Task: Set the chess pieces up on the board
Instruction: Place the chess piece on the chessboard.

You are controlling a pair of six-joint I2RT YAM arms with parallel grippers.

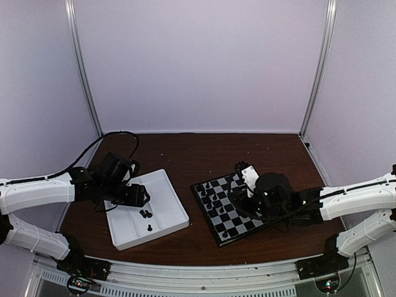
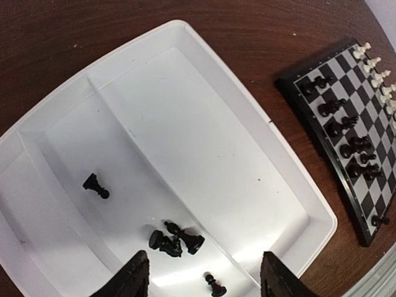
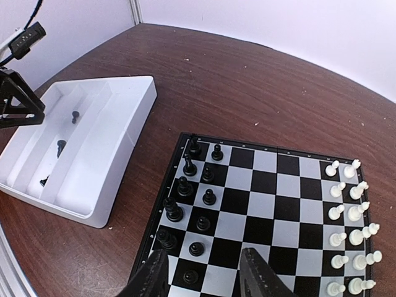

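The board (image 3: 284,204) lies right of centre on the brown table, also in the top view (image 1: 238,224). Several black chess pieces (image 3: 172,211) stand in two columns along its left edge. More black chess pieces lie loose in the white tray: a small cluster (image 2: 176,239), a lone pawn (image 2: 96,185) and another pawn (image 2: 215,286). My left gripper (image 2: 204,279) hangs open over the tray, just above these pieces (image 1: 146,214), holding nothing. My right gripper (image 3: 204,278) is open over the board's near-left squares, with a black pawn (image 3: 190,276) standing on the board beneath it.
The white partitioned tray (image 1: 179,207) sits left of the board, its rim (image 2: 260,117) close to the board's edge (image 2: 346,80). White pieces (image 3: 349,210) line the board's right side. White walls enclose the table on three sides.
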